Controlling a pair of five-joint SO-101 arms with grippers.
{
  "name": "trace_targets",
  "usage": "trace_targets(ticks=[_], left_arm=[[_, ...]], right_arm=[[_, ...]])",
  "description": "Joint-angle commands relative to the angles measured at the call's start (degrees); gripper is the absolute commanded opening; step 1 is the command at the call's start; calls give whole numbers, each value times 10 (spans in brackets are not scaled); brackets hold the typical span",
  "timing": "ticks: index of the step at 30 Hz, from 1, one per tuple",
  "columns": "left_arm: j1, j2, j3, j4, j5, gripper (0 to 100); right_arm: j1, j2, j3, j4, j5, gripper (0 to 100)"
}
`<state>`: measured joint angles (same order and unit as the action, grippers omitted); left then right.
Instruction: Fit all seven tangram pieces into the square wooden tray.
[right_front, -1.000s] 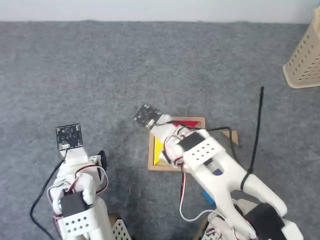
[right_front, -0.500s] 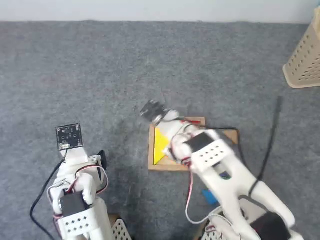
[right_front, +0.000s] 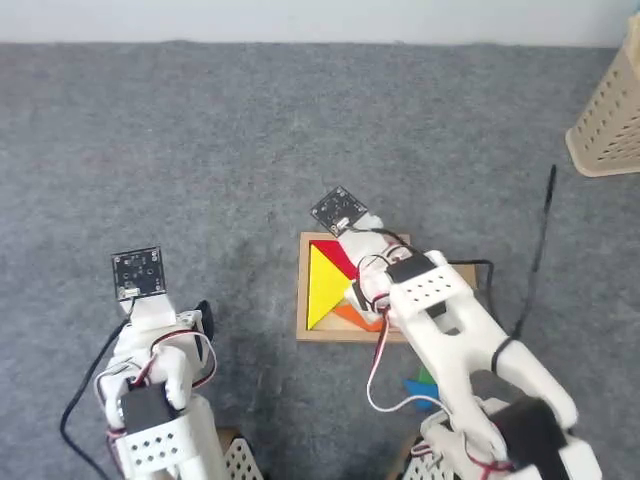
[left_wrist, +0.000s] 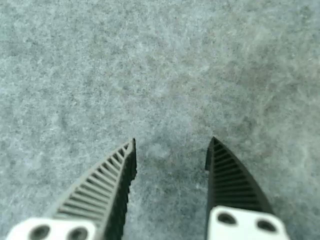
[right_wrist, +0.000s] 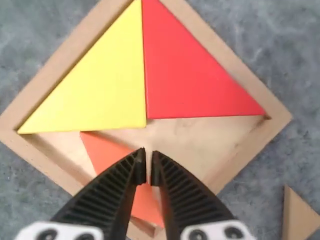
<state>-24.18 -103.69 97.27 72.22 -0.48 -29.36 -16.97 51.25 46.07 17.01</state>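
The square wooden tray (right_front: 302, 300) lies mid-table with a yellow triangle (right_front: 322, 285), a red triangle (right_front: 340, 258) and an orange piece (right_front: 352, 315) inside. My right arm (right_front: 425, 295) hangs over the tray's right half. In the right wrist view the yellow triangle (right_wrist: 100, 85) and red triangle (right_wrist: 185, 80) fill half of the tray (right_wrist: 277, 122). My right gripper (right_wrist: 147, 152) is shut with nothing in it, just above the orange piece (right_wrist: 102, 147). A blue piece (right_front: 415, 388) and a green piece (right_front: 427, 377) lie on the carpet near the arm's base. My left gripper (left_wrist: 172, 147) is open over bare carpet.
A tan wooden triangle (right_wrist: 297, 215) rests on the carpet just outside the tray. A perforated beige basket (right_front: 610, 110) stands at the far right edge. A black cable (right_front: 535, 260) runs right of the tray. Grey carpet spreads across the far side and the left.
My right arm has swung rightward over the tray, uncovering the yellow and red triangles and the orange piece. The left arm has not moved.
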Motion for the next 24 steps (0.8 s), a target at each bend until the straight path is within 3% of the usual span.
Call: trace_targets(ticks=[1, 11, 24], left_arm=[[2, -8, -7, 3, -3, 216], [2, -8, -7, 3, -3, 216], [2, -8, -7, 3, -3, 216]], right_arm=[[-2, 14, -5, -17, 34, 6], [-84, 36, -5, -18, 34, 6], [-66, -95, 18, 29, 32, 6]])
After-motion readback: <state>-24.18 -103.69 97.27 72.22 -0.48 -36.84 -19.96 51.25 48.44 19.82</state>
